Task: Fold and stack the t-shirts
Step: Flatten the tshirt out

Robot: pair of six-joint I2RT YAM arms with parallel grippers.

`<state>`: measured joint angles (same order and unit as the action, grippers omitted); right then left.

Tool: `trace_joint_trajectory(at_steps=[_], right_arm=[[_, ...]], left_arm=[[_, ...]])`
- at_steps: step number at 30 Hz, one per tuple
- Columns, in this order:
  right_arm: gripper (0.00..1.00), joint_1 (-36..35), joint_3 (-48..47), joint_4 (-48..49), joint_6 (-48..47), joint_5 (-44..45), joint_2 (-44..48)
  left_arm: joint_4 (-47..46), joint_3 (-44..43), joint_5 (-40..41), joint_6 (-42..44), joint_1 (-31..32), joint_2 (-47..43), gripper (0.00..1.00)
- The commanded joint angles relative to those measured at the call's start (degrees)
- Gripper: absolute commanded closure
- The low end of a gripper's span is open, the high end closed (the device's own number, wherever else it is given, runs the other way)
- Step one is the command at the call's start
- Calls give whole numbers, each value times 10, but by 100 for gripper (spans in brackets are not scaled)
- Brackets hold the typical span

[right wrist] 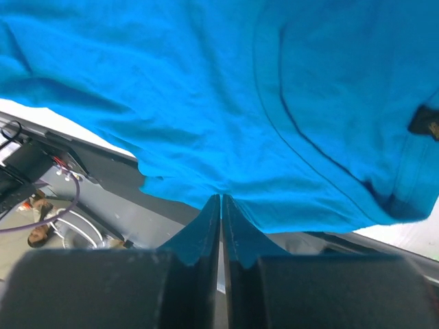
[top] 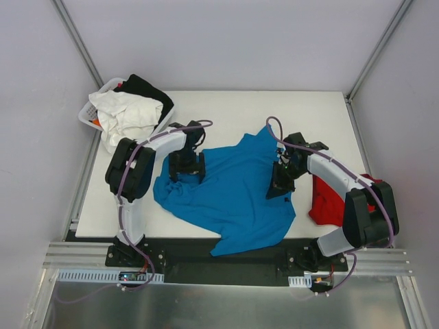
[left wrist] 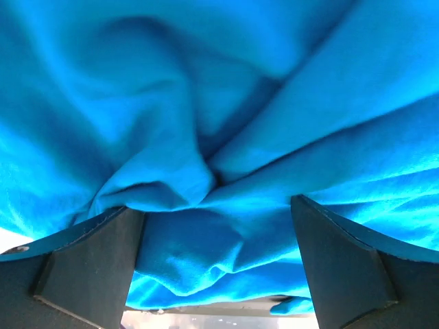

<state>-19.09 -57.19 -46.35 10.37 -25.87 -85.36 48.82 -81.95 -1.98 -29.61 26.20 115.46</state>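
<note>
The turquoise t-shirt (top: 233,195) lies crumpled across the middle of the table, its lower edge hanging over the near edge. My left gripper (top: 186,168) is at its left side; in the left wrist view the gripper (left wrist: 216,253) is open wide, with bunched blue cloth (left wrist: 206,137) lying between the two fingers (left wrist: 89,267). My right gripper (top: 280,186) is at the shirt's right side. In the right wrist view the gripper (right wrist: 221,200) is shut and empty above the blue shirt (right wrist: 206,89). The red t-shirt (top: 328,202) lies crumpled at the right, under my right arm.
A white basket (top: 89,113) at the table's back left holds a white garment (top: 127,116) and a black garment (top: 145,89). The near table edge and black base rail (top: 219,257) are just below the shirt. Grey walls enclose the table.
</note>
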Motion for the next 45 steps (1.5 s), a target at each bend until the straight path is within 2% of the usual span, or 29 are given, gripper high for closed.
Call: trace_joint_trajectory(at_steps=[1, 6, 9, 12, 16, 20, 23, 27, 28, 29, 30, 32, 34, 35, 36, 40, 45], right_arm=[[93, -15, 5, -14, -4, 1, 10], [92, -27, -17, -8, 1, 2, -9], [92, -39, -30, -5, 1, 3, -30], [89, -60, -37, 3, 4, -2, -47], [77, -94, -39, 16, 12, -7, -86], [85, -114, -17, 43, 32, -15, -108], [87, -114, -16, 46, 39, -9, -100], [86, -115, -29, 35, 42, -5, -92], [89, -114, -31, 30, 44, -8, -91], [98, -114, -30, 28, 47, -11, -89], [99, -115, -29, 26, 47, -15, -87], [99, -118, -19, 27, 48, -12, -84], [99, -117, -11, 34, 48, -2, -91], [99, -117, -6, 37, 47, -1, -96], [99, -117, -4, 43, 49, -2, -102], [99, -118, -1, 91, 55, -9, -139], [99, -111, -42, 99, 48, -18, -203]], left_arm=[[3, 68, 3, 13, -7, -52, 15], [1, 131, -18, -8, -6, -110, 15], [3, 138, -2, -9, -6, -139, 15], [15, 101, 37, -4, -5, -161, 13], [50, 9, 67, 2, -6, -169, 11], [81, -51, 37, -2, -3, -165, 11], [82, -16, 7, -22, 18, -194, 11], [66, 78, -4, -43, 61, -219, 12], [63, 93, -17, -47, 66, -226, 14], [55, 118, -21, -52, 79, -231, 15], [51, 129, -26, -54, 84, -235, 17], [41, 158, -37, -57, 94, -243, 42], [16, 176, -41, -58, 100, -238, 74], [8, 189, -41, -59, 99, -232, 96], [-10, 195, -40, -58, 99, -225, 100], [-52, 203, -50, -48, 100, -170, 100], [-73, 167, -57, -20, 95, -105, 100]])
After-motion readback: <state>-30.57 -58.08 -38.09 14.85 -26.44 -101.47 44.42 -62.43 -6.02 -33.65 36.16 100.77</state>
